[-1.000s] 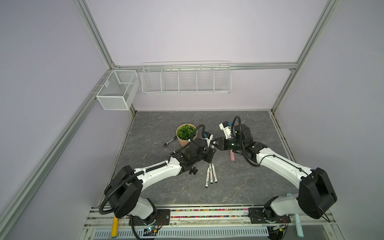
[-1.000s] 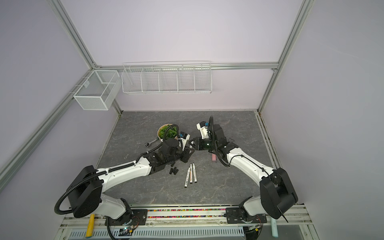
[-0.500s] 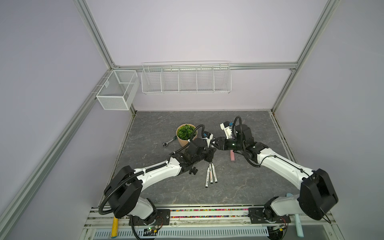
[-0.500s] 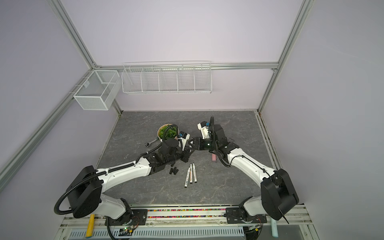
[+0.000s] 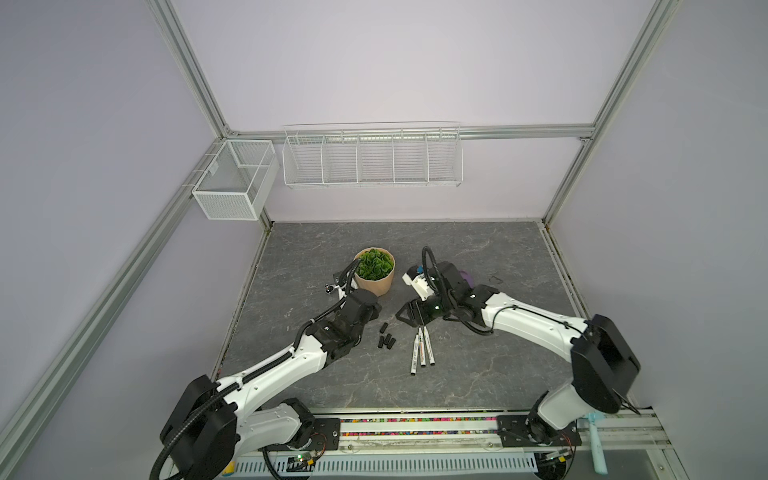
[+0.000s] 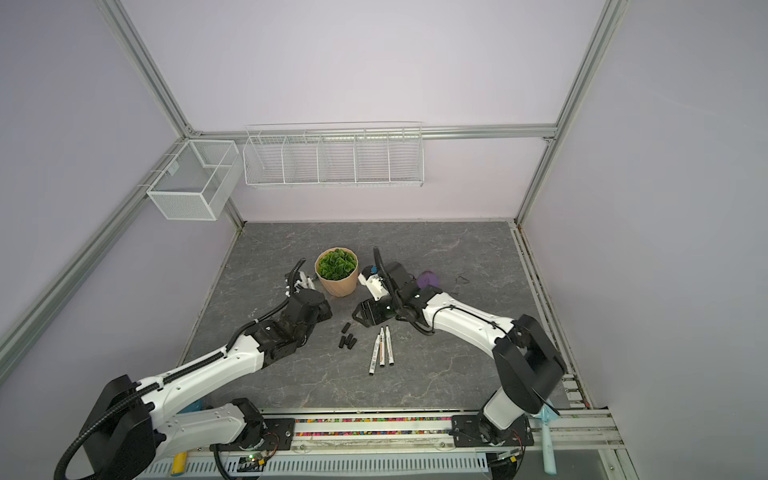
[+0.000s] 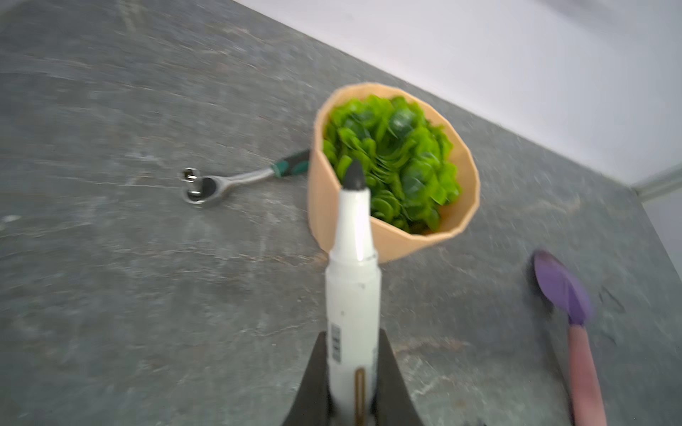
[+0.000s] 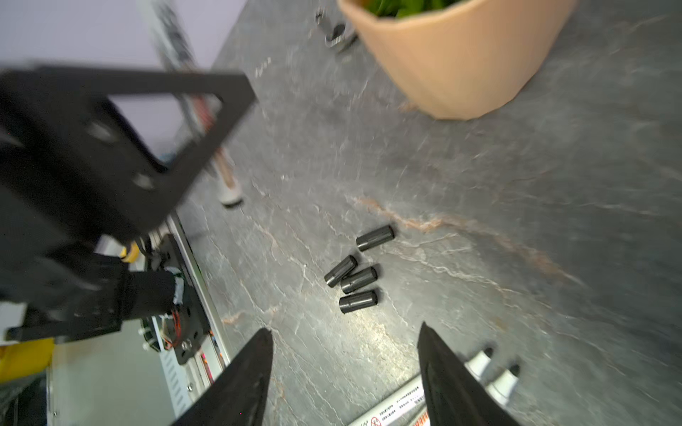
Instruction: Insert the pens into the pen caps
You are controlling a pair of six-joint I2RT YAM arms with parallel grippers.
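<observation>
we can read no words or numbers. the pen (image 7: pixel 352 295) in the left wrist view bears a small barcode (image 7: pixel 336 341); a lying pen (image 8: pixel 398 404) in the right wrist view shows a red round sign (image 8: pixel 375 420) and print too blurred to read.

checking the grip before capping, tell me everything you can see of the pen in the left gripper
The pen is a slim white plastic-looking marker, uncapped, its narrowed neck ending in a dark grey cone tip. A barcode and a brownish stripe mark the barrel. The left gripper is shut on the barrel, black fingers on both sides; the tip points toward the potted plant. Nothing else touches it.
</observation>
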